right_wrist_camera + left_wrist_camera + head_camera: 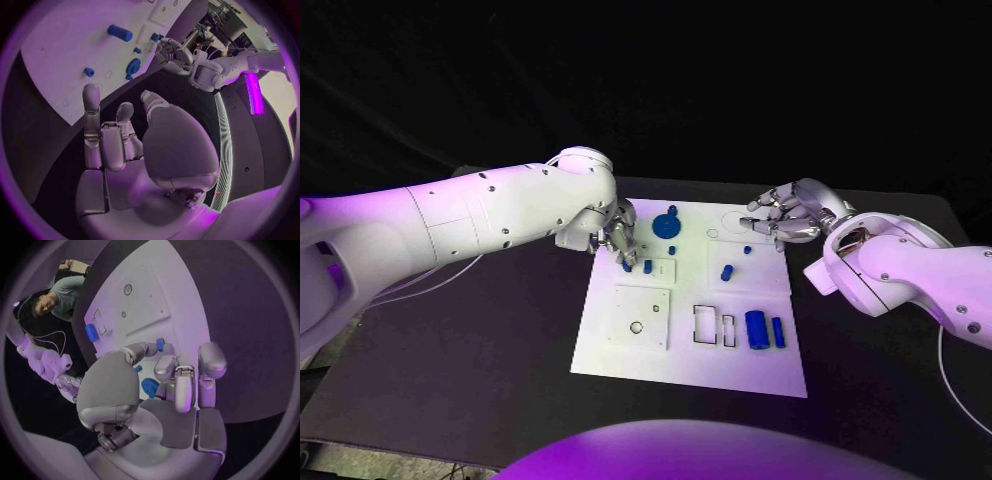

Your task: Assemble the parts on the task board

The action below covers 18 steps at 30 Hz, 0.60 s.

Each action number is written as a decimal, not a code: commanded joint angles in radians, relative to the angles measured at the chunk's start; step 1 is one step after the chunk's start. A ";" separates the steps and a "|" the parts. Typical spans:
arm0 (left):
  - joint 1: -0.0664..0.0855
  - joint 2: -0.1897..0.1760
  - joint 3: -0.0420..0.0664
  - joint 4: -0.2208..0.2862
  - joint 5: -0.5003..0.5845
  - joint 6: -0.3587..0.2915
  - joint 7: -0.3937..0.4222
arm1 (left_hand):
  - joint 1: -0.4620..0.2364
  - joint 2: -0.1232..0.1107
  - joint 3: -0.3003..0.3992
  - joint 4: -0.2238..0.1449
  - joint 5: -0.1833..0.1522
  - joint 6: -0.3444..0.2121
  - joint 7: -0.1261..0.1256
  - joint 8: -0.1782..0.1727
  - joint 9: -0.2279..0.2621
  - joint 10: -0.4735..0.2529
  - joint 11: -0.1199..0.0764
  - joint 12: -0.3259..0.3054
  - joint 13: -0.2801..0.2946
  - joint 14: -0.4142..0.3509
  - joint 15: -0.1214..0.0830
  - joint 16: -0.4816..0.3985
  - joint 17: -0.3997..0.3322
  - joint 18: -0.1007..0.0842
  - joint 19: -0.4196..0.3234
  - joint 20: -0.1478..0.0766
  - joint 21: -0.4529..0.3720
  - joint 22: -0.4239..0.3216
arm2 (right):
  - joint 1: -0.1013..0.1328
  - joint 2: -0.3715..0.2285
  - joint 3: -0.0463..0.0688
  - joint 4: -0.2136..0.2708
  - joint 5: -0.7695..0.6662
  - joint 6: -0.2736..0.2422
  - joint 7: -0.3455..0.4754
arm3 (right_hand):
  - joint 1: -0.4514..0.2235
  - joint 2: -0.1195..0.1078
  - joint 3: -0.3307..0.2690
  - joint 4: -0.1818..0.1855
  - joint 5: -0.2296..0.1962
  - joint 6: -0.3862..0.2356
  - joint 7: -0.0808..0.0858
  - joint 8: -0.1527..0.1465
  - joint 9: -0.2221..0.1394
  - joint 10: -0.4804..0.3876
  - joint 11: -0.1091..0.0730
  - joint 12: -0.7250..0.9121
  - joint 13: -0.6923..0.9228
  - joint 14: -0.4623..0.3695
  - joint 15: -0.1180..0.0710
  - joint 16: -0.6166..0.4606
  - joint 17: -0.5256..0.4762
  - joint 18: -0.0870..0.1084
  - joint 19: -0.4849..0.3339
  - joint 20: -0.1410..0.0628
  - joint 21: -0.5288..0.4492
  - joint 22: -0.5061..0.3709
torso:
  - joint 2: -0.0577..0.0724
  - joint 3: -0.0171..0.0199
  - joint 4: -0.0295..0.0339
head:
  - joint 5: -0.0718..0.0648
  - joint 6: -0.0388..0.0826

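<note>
The task board (689, 360) lies in the middle of the black table (473, 340). The left hand (609, 236) is at the board's far left edge, fingers pointing down over a small blue peg (646, 266) beside a square recess plate. In the left wrist view a fingertip (150, 346) touches a blue peg (160, 344); whether the peg is actually pinched cannot be told. A blue gear (666, 225) sits just right of that hand at the far edge. The right hand (788, 216) hovers over the board's far right corner, fingers curled loosely and apart, holding nothing.

Two small blue pegs (727, 271) stand mid-board; a blue cylinder (756, 329) and a blue bar (777, 332) lie near the right edge beside two rectangular slots (705, 322).

The step in hand appears to be picking or seating the peg at the far left. The next move is likely to open the left hand.
</note>
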<state>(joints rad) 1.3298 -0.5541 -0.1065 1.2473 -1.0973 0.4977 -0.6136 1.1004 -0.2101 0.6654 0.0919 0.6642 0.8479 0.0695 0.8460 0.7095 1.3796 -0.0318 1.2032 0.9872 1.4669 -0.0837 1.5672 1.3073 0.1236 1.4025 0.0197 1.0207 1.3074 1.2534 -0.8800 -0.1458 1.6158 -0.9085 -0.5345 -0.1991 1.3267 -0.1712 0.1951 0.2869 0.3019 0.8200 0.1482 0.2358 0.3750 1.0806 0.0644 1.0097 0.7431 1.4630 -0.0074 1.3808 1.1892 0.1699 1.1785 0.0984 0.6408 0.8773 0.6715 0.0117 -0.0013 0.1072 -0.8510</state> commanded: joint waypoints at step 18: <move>-0.003 0.006 -0.021 0.012 0.014 -0.017 0.004 | 0.006 0.018 0.189 -0.196 0.002 0.022 -0.027 -0.004 0.005 0.003 0.001 0.003 0.002 0.104 -0.003 0.004 0.263 -0.019 0.000 -0.001 0.004 0.104 | 0.000 0.002 0.000 0.000 -0.009 0.002 0.008 | -0.005 -0.003 0.006 0.002 0.003 -0.008 -0.001 0.004 -0.001 -0.009 -0.001 -0.001 -0.001 -0.007 -0.001 -0.005 -0.001 0.013 -0.007 -0.001 -0.005 -0.001 | 0.000 0.0008 -0.0002 | -0.002 -0.003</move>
<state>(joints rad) 1.3337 -0.5520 -0.1232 1.2555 -1.0990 0.4756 -0.6118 1.1004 -0.2101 0.6654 0.0919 0.6644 0.8532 0.0679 0.8473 0.7143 1.3800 -0.0315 1.2032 0.9887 1.4669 -0.0837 1.5672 1.3074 0.1236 1.4026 0.0198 1.0206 1.3074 1.2534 -0.8791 -0.1461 1.6155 -0.9084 -0.5348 -0.1990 1.3266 -0.1712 0.1950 0.2869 0.3019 0.8200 0.1481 0.2358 0.3750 1.0807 0.0644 1.0097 0.7432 1.4630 -0.0074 1.3808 1.1893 0.1699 1.1785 0.0984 0.6408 0.8774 0.6713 0.0122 -0.0015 0.1057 -0.8538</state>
